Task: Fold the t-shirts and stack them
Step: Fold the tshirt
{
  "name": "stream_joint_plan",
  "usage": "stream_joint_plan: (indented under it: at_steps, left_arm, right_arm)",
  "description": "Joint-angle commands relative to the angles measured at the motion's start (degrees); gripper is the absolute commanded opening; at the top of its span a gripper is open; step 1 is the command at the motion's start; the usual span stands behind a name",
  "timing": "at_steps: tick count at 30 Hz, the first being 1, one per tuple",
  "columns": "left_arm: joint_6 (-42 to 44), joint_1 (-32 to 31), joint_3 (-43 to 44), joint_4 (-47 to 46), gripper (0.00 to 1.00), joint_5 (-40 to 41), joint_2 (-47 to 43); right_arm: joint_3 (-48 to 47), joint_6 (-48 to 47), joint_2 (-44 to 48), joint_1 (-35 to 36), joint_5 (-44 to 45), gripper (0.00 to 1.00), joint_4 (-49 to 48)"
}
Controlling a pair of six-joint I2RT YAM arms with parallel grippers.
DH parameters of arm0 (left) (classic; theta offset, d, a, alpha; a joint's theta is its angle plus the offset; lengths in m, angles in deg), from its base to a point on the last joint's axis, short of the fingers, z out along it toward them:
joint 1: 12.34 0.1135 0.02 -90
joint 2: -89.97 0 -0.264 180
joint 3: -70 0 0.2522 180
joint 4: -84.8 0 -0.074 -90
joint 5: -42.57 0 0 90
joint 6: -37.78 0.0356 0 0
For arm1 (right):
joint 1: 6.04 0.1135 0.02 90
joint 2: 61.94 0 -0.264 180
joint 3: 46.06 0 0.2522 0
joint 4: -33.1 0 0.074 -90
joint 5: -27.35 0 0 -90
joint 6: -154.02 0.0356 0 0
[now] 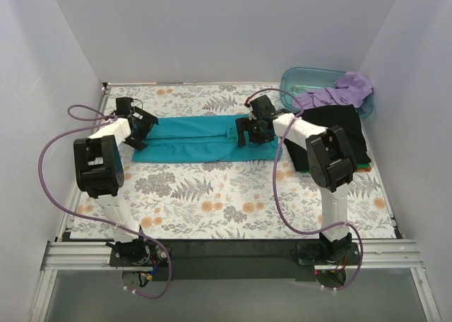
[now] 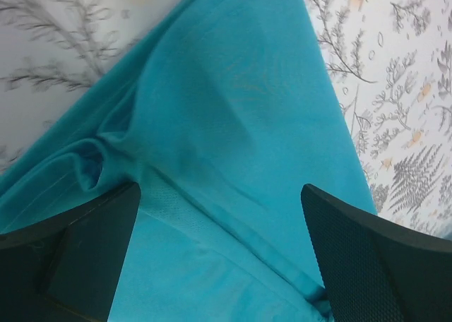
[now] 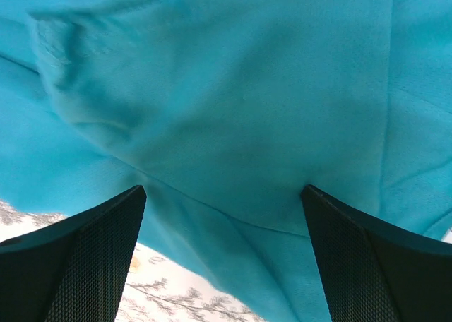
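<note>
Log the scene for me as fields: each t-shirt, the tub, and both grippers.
tub: far right corner of the table
teal t-shirt: spread in a long band across the table's middle
black t-shirt: right side, just in front of the tub
lavender t-shirt: crumpled, draped over the tub's rim
left gripper: open, over the teal t-shirt's left end
right gripper: open, over the teal t-shirt's right part
</note>
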Motion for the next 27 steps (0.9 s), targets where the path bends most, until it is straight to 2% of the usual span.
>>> stream_joint_plan:
  at_steps: [1,2,6,8,11,12,14,15,17,18,19,21,22,24,27]
  left_arm:
    - [1.59,0.07,-6.56,3.74,0.98,-0.24,-3.10]
    - [1.85,-0.19,-8.32,3.91,0.98,0.02,-3.89]
    - [-0.24,-5.54,-19.65,4.36,0.98,-0.14,-8.20]
    - [-2.00,-8.96,-26.68,4.09,0.98,-1.46,-11.44]
    - [-5.26,-17.66,-35.82,1.82,0.98,-7.51,-16.36]
    - [-5.61,-24.04,-37.50,1.02,0.98,-8.49,-17.25]
    - [-12.98,-30.66,-40.92,2.33,0.98,-7.62,-19.01]
    - [-15.26,-36.52,-41.90,2.33,0.98,-7.80,-20.24]
    - [-23.08,-42.00,-43.75,1.11,0.98,-8.93,-21.30]
    - [-25.89,-46.99,-43.93,0.58,0.98,-9.20,-22.26]
    - [-29.40,-49.39,-43.93,-1.08,0.98,-9.38,-22.70]
    - [-31.45,-55.18,-40.96,-1.36,0.98,-7.98,-23.06]
    - [-31.54,-56.69,-38.86,0.47,0.98,-6.76,-23.15]
    - [-32.77,-60.38,-33.07,3.20,0.98,-2.73,-23.32]
    - [-32.16,-62.76,-28.30,5.23,0.98,-1.21,-24.02]
  right_arm:
    - [-3.48,1.25,-3.94,-1.48,-4.52,0.98,-2.48]
    - [-6.45,-1.62,-6.47,-1.75,-5.75,0.98,-2.83]
    - [-17.88,-9.10,-15.70,-3.41,-23.80,0.98,-3.54]
    - [-22.98,-10.61,-21.23,-3.85,-27.36,0.98,-2.75]
    - [-32.73,-11.94,-27.56,-4.38,-33.08,0.99,-2.75]
    - [-37.11,-11.50,-29.07,-4.38,-36.14,0.98,-2.75]
    - [-40.74,-9.41,-32.75,-4.39,-38.01,0.99,-4.41]
    - [-42.06,-7.82,-33.91,-4.38,-37.93,0.99,-5.55]
    - [-42.78,-2.12,-35.49,-4.39,-37.41,0.98,-11.78]
    - [-42.52,-0.35,-36.02,-4.38,-36.09,0.98,-13.98]
    - [-41.65,3.06,-36.38,-4.38,-36.08,0.98,-19.05]
    - [-41.99,6.24,-37.78,-4.38,-34.94,0.98,-21.64]
    - [-42.43,6.52,-38.31,-4.38,-35.11,0.98,-24.95]
    - [-44.62,6.96,-39.19,-4.38,-33.89,0.98,-25.16]
    - [-45.33,5.74,-38.14,-4.38,-34.14,0.98,-25.60]
